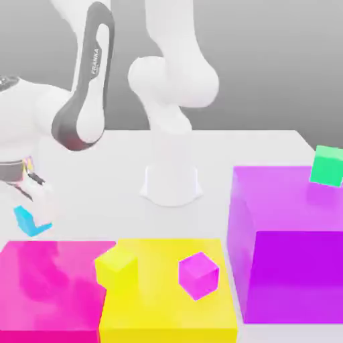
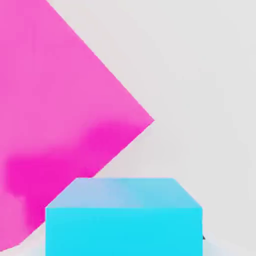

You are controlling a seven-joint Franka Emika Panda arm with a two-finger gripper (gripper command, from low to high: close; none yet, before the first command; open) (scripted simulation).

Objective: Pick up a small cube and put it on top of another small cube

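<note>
Cyan cube (image 1: 27, 220) (tilted) in closed pincer (image 1: 35, 204)

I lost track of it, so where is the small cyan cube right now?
The small cyan cube is held off the table in the gripper at the exterior view's left, just above the far edge of the big pink block.

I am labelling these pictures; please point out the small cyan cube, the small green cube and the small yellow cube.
small cyan cube (image 1: 27, 220), exterior view, its visible side.
small green cube (image 1: 327, 165), exterior view, front face.
small yellow cube (image 1: 117, 270), exterior view, front face.
</note>
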